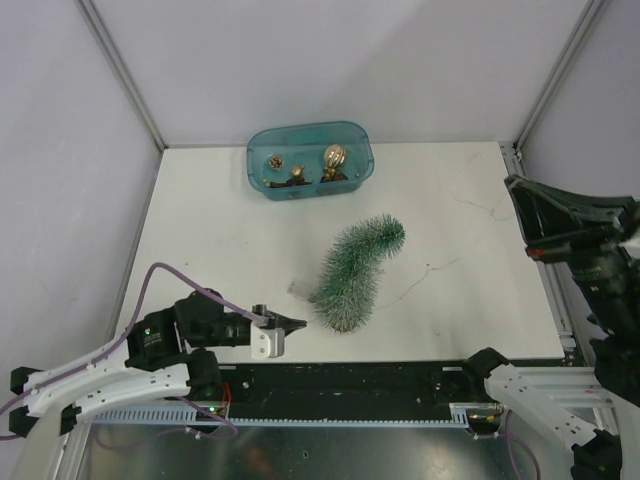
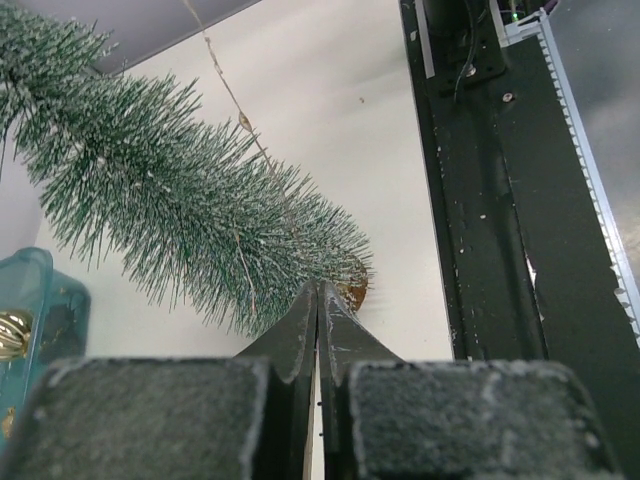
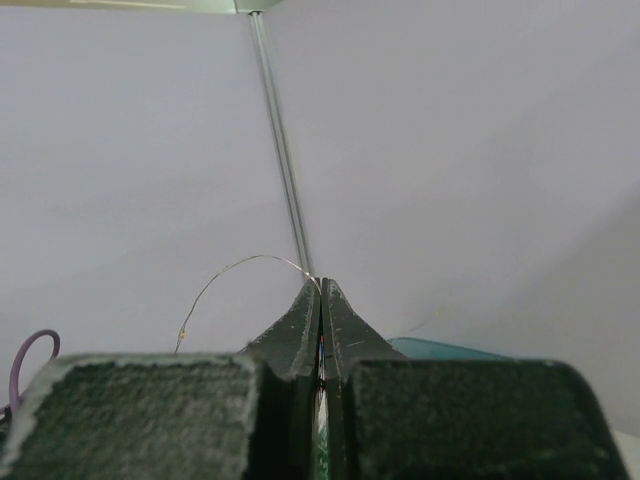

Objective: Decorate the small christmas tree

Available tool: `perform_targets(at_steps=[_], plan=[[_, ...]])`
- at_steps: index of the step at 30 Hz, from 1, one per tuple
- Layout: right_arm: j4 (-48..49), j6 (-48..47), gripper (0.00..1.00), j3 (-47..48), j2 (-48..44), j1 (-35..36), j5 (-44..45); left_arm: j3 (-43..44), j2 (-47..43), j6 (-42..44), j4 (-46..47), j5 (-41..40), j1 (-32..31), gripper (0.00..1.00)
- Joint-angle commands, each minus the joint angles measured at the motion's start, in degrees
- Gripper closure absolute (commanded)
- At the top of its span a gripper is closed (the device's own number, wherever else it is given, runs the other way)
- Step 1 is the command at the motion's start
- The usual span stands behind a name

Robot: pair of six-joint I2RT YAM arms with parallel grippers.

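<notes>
Bristly frosted tree (image 1: pixel 355 265), glossy plastic tub (image 1: pixel 305 131)

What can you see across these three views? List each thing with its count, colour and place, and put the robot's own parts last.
small christmas tree: one, dark green frosted white, lying on its side mid-table
teal tub: one, translucent teal, far edge of the table
ornaments: at least three, gold and brown, inside the tub
thin wire: one, pale gold, draped over the tree and trailing right across the table
pale scrap: one, translucent, left of the tree; too small to identify
table: one, white
left gripper: one, black fingers, shut, low beside the tree's base
right gripper: one, black fingers, raised at the right edge, shut on the wire's end
</notes>
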Motion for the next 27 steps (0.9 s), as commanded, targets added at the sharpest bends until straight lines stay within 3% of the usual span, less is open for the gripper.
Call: perform_targets(at_steps=[1,7,17,27], plan=[[9.6,-1.7,1.00,0.7,4.9,-0.1,-4.0,-2.1,-3.4,-2.8,3.3,-1.8,0.6,1.00],[14.1,-3.1,1.00,3.1,9.7,-0.1,-5.4,-4.1,-6.1,-3.5,-0.6,1.8,0.6,1.00],[21.8,-4.4,1.00,5.9,17.4,-0.2,-6.5,-5.6,-6.0,-2.9,0.5,-6.8,1.9,1.00],[26.1,-4.8,1.00,5.8,25.9,-2.6,-7.1,-7.1,-2.3,-5.3,9.6,-13.8,15.5,1.00]])
